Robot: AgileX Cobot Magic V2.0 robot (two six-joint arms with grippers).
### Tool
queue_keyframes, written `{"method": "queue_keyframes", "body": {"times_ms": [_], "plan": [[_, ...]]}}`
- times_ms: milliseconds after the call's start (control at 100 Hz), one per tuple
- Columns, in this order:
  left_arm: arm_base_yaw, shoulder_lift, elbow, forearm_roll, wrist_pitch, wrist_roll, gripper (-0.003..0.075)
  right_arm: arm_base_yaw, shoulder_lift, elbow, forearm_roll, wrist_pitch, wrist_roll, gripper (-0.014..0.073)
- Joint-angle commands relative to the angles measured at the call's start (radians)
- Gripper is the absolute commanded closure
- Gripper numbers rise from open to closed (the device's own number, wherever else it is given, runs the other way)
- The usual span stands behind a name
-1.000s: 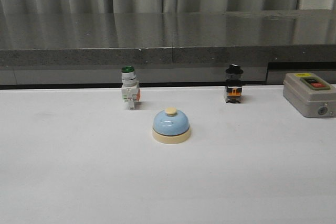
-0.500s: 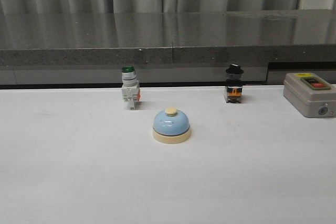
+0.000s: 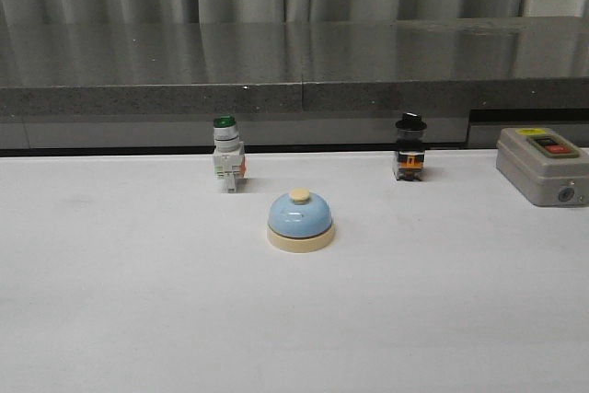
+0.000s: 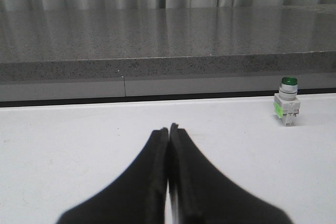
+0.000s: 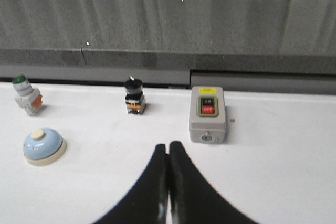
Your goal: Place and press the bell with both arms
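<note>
The light-blue bell [image 3: 300,221] with a cream base and cream button stands upright on the white table, near the middle in the front view. The right wrist view also catches the bell [image 5: 44,145], well apart from my right gripper [image 5: 168,146], which is shut with nothing in it. My left gripper [image 4: 169,129] is shut and empty too, its black fingers pressed together over bare table; the bell is out of that view. Neither arm appears in the front view.
A green-capped white push-button switch [image 3: 226,165] stands behind the bell on the left, a black-capped switch [image 3: 409,159] behind on the right. A grey box [image 3: 543,166] with a red button sits at the far right. A dark stone ledge [image 3: 294,98] runs along the back.
</note>
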Motion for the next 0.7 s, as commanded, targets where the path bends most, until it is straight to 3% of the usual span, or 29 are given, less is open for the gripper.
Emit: {"method": "queue_keyframes", "body": {"times_ms": [0, 200, 690], "plan": [[0.001, -0.027, 0.041, -0.002, -0.083, -0.008, 0.0740, -0.001, 0.109, -0.123, 0.001, 0.048, -0.010, 0.0654], [0.001, -0.027, 0.041, -0.002, -0.083, -0.008, 0.0740, -0.001, 0.352, -0.305, 0.001, 0.212, -0.010, 0.0654], [0.001, -0.027, 0.041, -0.002, -0.083, -0.008, 0.0740, 0.004, 0.639, -0.346, 0.002, 0.176, -0.011, 0.0654]]}}
